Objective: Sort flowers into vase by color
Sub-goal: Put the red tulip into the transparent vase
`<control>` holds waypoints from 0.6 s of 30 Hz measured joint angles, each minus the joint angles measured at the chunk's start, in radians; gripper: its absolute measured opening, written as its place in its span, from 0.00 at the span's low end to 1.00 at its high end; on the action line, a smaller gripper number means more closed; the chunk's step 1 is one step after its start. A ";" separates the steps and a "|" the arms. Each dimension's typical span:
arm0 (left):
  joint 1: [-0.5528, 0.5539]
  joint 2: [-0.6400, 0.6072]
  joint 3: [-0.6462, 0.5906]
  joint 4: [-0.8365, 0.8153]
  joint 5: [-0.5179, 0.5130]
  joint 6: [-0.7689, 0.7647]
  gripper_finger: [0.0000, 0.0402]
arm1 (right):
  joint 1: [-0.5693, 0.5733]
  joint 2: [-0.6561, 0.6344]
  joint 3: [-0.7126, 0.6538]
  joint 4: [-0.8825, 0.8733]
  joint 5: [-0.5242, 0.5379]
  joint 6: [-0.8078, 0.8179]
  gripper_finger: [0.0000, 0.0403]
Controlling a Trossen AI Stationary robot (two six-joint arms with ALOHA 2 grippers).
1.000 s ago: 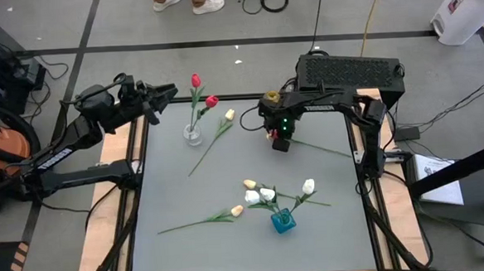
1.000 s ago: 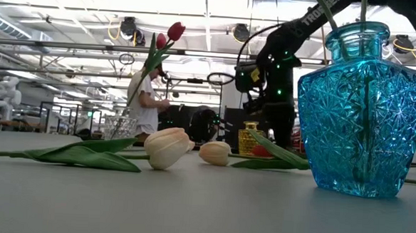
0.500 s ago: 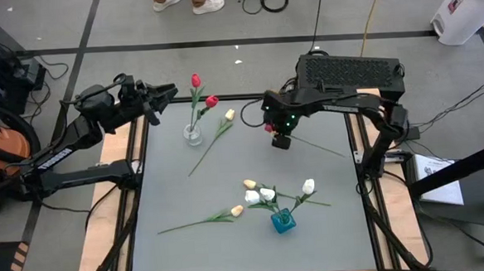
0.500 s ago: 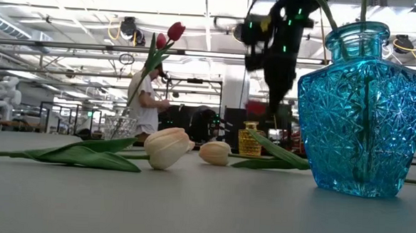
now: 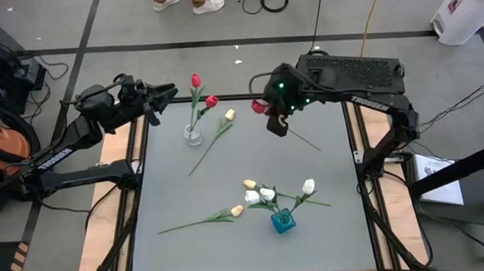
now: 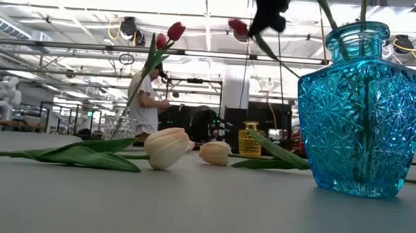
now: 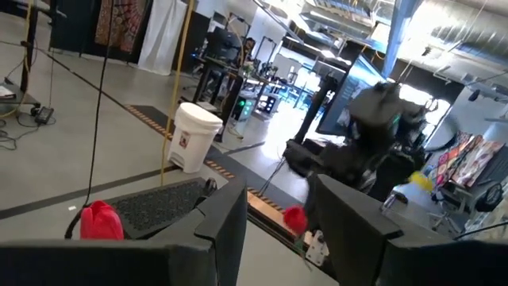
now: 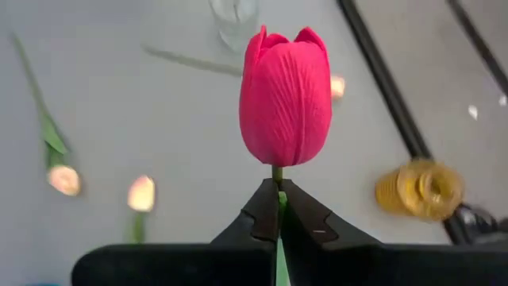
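Right wrist view: right claw (image 8: 278,208) pinched shut on red tulip (image 8: 286,99); left claw (image 5: 167,95) open, empty.

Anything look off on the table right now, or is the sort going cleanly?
Nothing is spilled or broken. The right gripper is shut on a red tulip, held above the table. The clear vase and blue vase stand upright. Three pale tulips lie loose, unsorted: one beside the clear vase, two near the blue one. The left gripper waits at the far left corner.
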 joint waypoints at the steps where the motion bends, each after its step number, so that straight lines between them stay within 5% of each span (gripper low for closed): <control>1: 0.000 0.000 0.000 0.000 0.001 0.000 0.39 | 0.007 0.000 0.027 -0.003 0.000 0.003 0.00; 10: 0.000 0.000 0.000 0.036 0.060 0.001 0.39 | 0.058 -0.001 0.228 0.112 0.000 0.039 0.00; 18: 0.000 0.000 0.000 0.061 0.094 -0.001 0.39 | 0.076 0.000 0.275 0.297 -0.001 0.097 0.00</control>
